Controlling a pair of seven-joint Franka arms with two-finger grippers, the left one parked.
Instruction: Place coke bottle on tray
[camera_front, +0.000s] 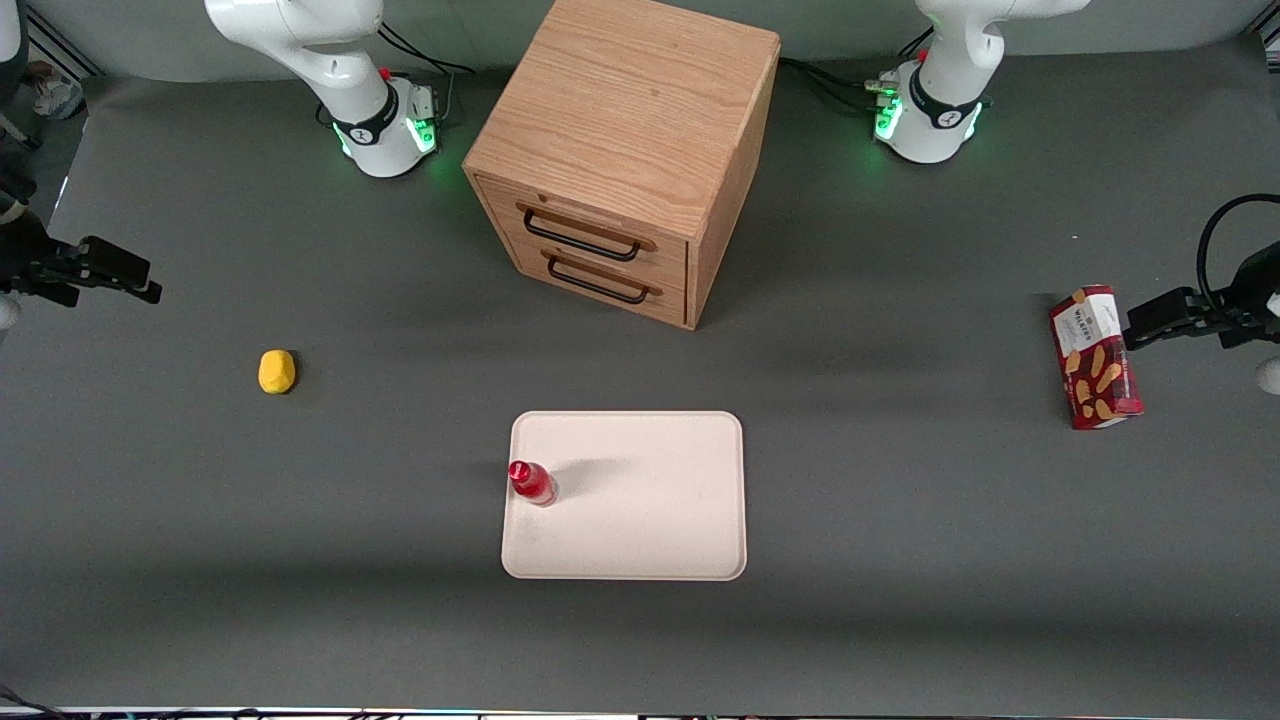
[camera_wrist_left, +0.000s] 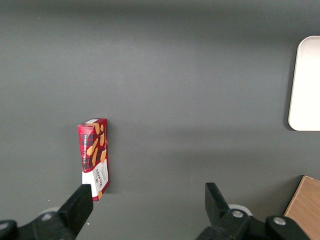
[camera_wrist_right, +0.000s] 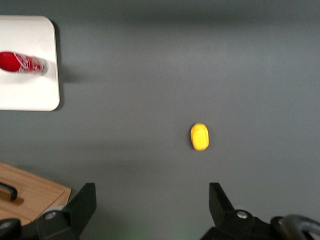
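The coke bottle (camera_front: 530, 482), slim and red with white lettering, stands upright on the tray (camera_front: 640, 500), close to the rim that faces the working arm's end of the table. The right wrist view shows the bottle (camera_wrist_right: 22, 62) by the middle of the pale tray's short edge. My right gripper (camera_front: 148, 280) hovers high at the working arm's end of the table, well away from the tray. It is open (camera_wrist_right: 152, 192), with nothing but bare grey table between its fingers.
A small yellow lump (camera_front: 277, 371) lies on the table between the gripper and the tray. A wooden two-drawer cabinet (camera_front: 620, 150) stands farther from the front camera than the tray. A red snack box (camera_front: 1095, 357) lies toward the parked arm's end.
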